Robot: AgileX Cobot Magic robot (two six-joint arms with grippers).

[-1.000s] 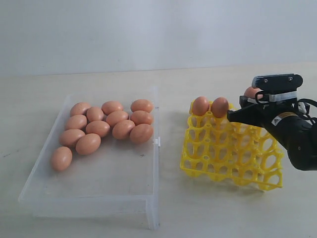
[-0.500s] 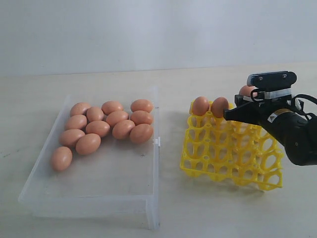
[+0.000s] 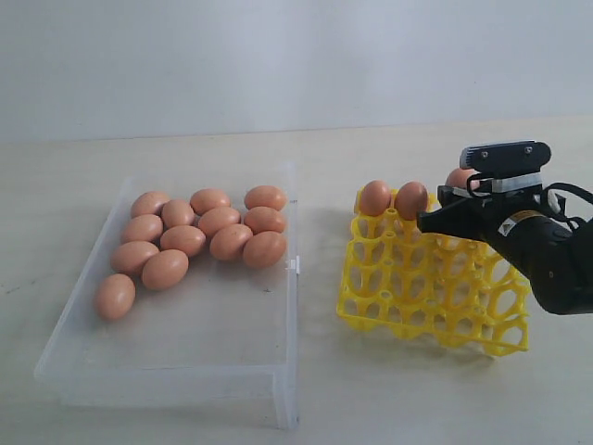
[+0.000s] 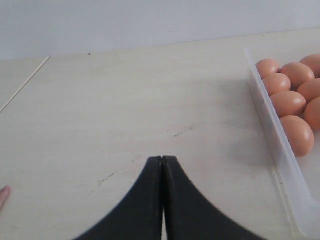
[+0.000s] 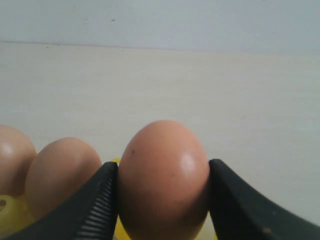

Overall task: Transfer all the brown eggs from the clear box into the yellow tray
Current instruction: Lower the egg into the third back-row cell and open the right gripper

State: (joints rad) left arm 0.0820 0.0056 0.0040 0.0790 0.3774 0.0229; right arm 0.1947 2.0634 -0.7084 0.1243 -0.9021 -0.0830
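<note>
Over the far edge of the bright yellow plastic lattice egg tray (image 3: 435,297), right side of the pale wooden table (image 3: 417,399): right gripper (image 5: 163,200) pinching one smooth orange-brown egg (image 5: 162,165) by its flanks, one black finger on each side. Egg upright, apparently above the third cup of the far row; whether it touches the cup, cannot tell.

Two brown eggs (image 3: 375,197) seated at the tray's far-left corner, side by side. The nearer one sits just beside the gripper's finger.

Shallow transparent plastic box (image 3: 185,385) on the table's left side. Thirteen eggs counted, clustered in its far half; near half bare.

Left gripper (image 4: 161,165) raised over bare table just outside the box wall, fingers pressed together, holding nothing.

Risks, as judged:
- Let go off-centre, the egg may tip onto the lattice rib and roll off the tray's far edge.
- As the fingers spread, one may nudge the seated neighbour out of its cup.
- Pushing down could rock the light tray on its legs and unsettle all three.
</note>
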